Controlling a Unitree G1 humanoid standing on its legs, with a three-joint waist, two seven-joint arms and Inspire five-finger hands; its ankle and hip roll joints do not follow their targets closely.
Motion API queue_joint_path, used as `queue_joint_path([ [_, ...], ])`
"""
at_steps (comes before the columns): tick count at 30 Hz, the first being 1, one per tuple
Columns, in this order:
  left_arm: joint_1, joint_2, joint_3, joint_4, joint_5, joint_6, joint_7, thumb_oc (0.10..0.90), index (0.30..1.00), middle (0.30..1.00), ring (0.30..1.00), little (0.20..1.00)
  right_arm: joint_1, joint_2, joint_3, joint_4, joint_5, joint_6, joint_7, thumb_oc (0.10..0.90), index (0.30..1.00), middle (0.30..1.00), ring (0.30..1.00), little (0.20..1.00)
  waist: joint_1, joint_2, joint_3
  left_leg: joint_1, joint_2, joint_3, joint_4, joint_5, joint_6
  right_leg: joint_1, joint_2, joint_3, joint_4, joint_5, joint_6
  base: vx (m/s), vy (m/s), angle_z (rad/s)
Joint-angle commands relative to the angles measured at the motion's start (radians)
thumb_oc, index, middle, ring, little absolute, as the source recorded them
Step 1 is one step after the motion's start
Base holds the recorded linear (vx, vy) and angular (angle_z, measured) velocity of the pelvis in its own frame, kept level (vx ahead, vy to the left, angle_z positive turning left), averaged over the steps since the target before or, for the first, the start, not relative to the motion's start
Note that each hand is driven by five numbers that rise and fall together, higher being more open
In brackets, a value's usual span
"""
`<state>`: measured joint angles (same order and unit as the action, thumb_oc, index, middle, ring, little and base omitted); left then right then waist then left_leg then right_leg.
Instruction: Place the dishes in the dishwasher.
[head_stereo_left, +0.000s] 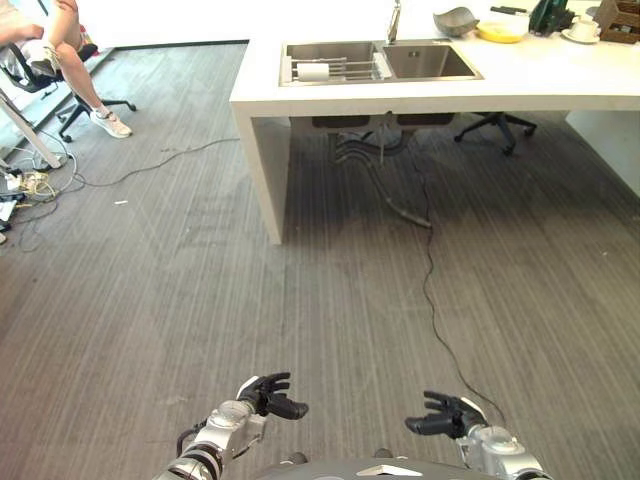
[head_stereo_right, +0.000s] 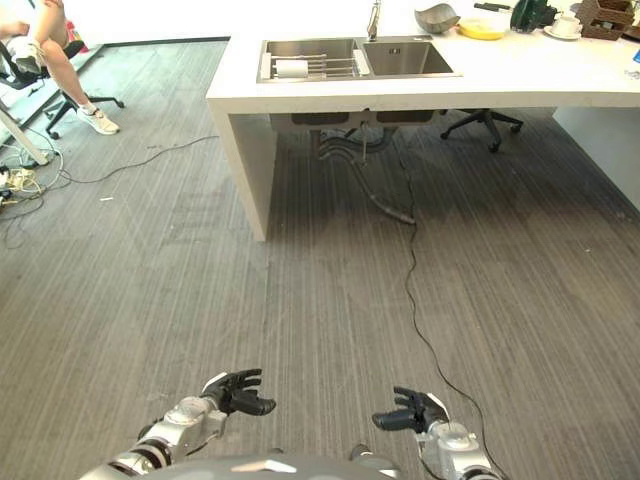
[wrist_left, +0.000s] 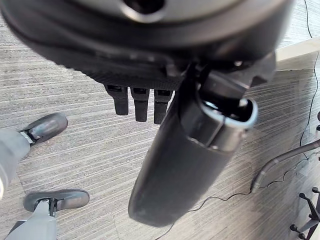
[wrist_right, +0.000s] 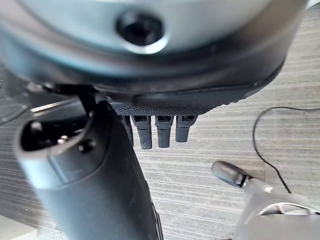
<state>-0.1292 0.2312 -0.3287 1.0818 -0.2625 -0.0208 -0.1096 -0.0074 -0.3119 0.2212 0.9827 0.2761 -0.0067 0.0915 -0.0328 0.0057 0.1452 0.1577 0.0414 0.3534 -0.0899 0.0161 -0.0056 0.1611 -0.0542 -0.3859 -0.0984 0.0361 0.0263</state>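
Dishes sit far ahead on the white counter (head_stereo_left: 560, 75): a grey bowl (head_stereo_left: 455, 20) tilted on its side just behind the sink, a yellow bowl (head_stereo_left: 501, 31) beside it, and a white cup on a saucer (head_stereo_left: 582, 29) further toward the right end. A stainless double sink (head_stereo_left: 376, 62) is let into the counter top, with a wire rack (head_stereo_left: 335, 70) across its left basin holding a white roll-shaped thing (head_stereo_left: 313, 71), and a tall metal tap (head_stereo_left: 395, 20) rising behind the right basin. Under the counter hang grey drain hoses (head_stereo_left: 385, 170), and a black office chair base (head_stereo_left: 495, 128) stands behind. A thin black cable (head_stereo_left: 432, 270) runs across the grey striped floor (head_stereo_left: 180, 300).

Both hands hang low over the floor, well apart from the dishes and from each other. Left hand (head_stereo_left: 268, 394) has its fingers loosely relaxed and its thumb out, holding nothing. Right hand (head_stereo_left: 445, 413) is likewise loose and empty.

At the far left a seated person's leg and white shoe (head_stereo_left: 108, 122) show beside a black chair (head_stereo_left: 60, 75).
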Motion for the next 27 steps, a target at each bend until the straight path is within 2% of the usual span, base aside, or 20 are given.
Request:
queue_joint_path([
  [1,-0.101,-0.017,-0.013,0.002,0.042,-0.061,0.017,0.8,0.9,0.9,0.9,0.9,-0.08,-0.039,0.015,-0.032,0.01,-0.055,0.0,0.8,0.9,0.9,0.9,0.9,0.005,0.011,-0.024,-0.011,0.008,0.031,0.003,-0.004,-0.04,0.0,-0.026,-0.012,0.018,-0.07,0.119,0.0,0.0,0.0],
  [7,-0.103,-0.036,-0.005,0.068,0.045,-0.073,0.047,0.8,0.9,0.9,0.9,0.9,-0.075,-0.013,0.019,-0.003,0.047,-0.059,0.006,0.8,0.9,0.9,0.9,0.9,0.007,0.01,-0.032,-0.012,0.008,0.028,0.003,-0.001,-0.041,-0.001,-0.024,-0.012,0.017,-0.073,0.116,0.0,0.0,0.0],
  [18,-0.075,-0.081,-0.005,0.199,0.06,-0.066,0.043,0.8,0.9,0.9,0.9,0.9,-0.054,0.033,0.013,0.179,0.075,-0.052,0.013,0.8,0.9,0.9,0.9,0.9,0.002,0.006,-0.05,-0.028,0.008,0.025,0.003,0.002,-0.043,-0.013,-0.021,-0.011,0.015,-0.071,0.112,0.01,-0.003,0.0],
  [27,-0.063,-0.084,0.014,0.191,0.013,-0.069,0.04,0.8,0.9,0.9,0.9,0.9,-0.044,0.014,0.0,0.185,0.046,-0.054,0.002,0.8,0.9,0.9,0.9,0.9,-0.004,0.013,-0.066,-0.036,0.003,0.036,0.003,-0.004,-0.042,-0.022,-0.02,-0.007,0.011,-0.065,0.115,0.01,0.009,0.0],
])
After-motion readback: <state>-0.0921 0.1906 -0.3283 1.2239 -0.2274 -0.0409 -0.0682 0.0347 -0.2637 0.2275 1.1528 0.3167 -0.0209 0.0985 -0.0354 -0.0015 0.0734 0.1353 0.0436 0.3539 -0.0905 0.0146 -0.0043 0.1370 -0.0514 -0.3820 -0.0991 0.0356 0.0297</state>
